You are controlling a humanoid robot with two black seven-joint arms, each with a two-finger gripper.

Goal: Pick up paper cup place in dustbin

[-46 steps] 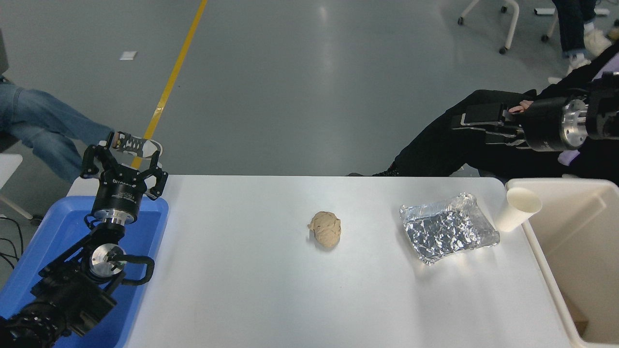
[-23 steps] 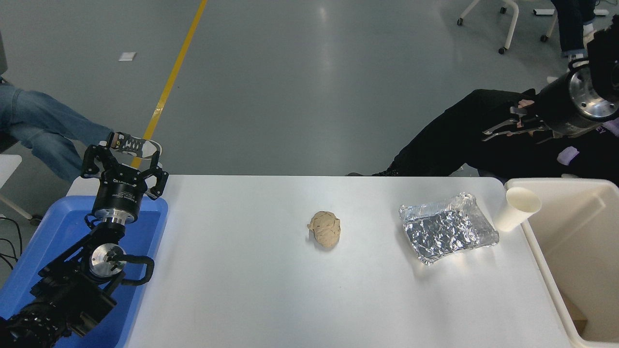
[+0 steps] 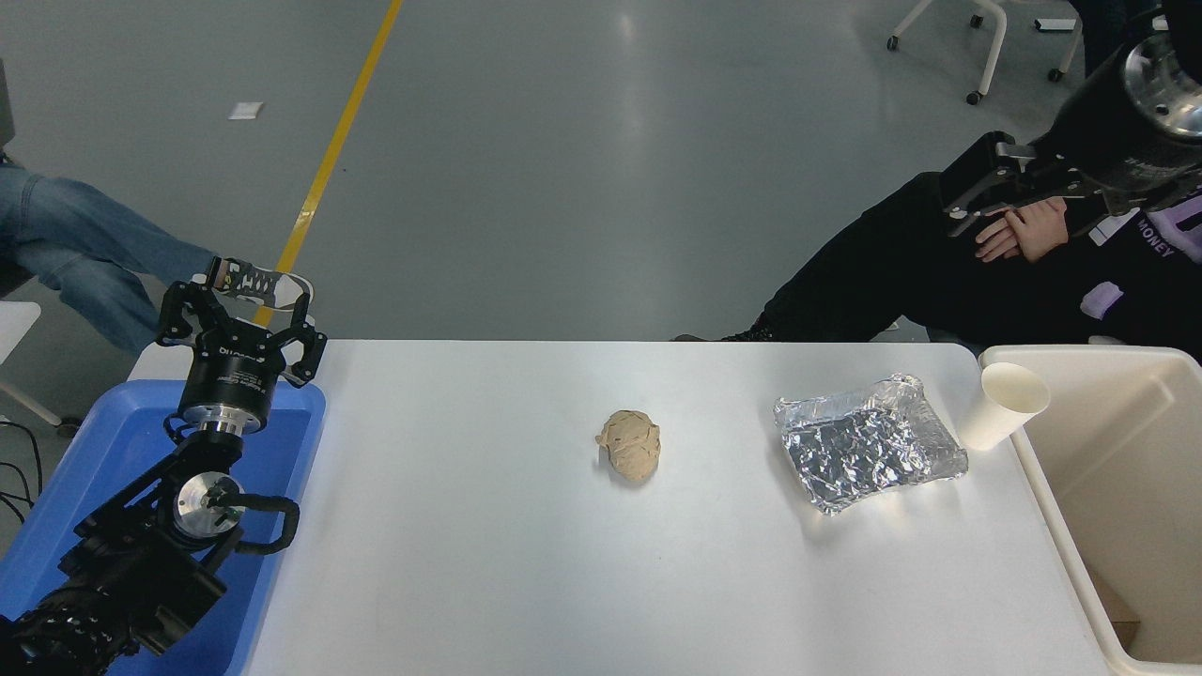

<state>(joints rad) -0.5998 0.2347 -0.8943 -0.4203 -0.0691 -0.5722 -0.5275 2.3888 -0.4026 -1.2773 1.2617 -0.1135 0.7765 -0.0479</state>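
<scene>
The paper cup (image 3: pixel 1007 406) stands upright near the table's far right corner, right beside the dustbin's left rim. The dustbin (image 3: pixel 1089 355) is a big cream tub at the right edge. My right gripper (image 3: pixel 969 186) hangs high above and beyond the table's far right edge, well apart from the cup. Its fingers look open and hold nothing. It shows against a seated person's dark clothes. My left gripper (image 3: pixel 239 302) stays parked and open over the blue tray.
A crumpled tan paper ball (image 3: pixel 629 446) lies mid-table, and a crinkled foil sheet (image 3: pixel 869 453) lies just left of the cup. The blue tray (image 3: pixel 103 451) sits at the lower left. A seated person's hands (image 3: pixel 1019 230) are just under my right gripper.
My right arm has swung upward and to the right, lifting the gripper higher above the table's far edge. The cup, foil, paper ball and left arm have not moved.
</scene>
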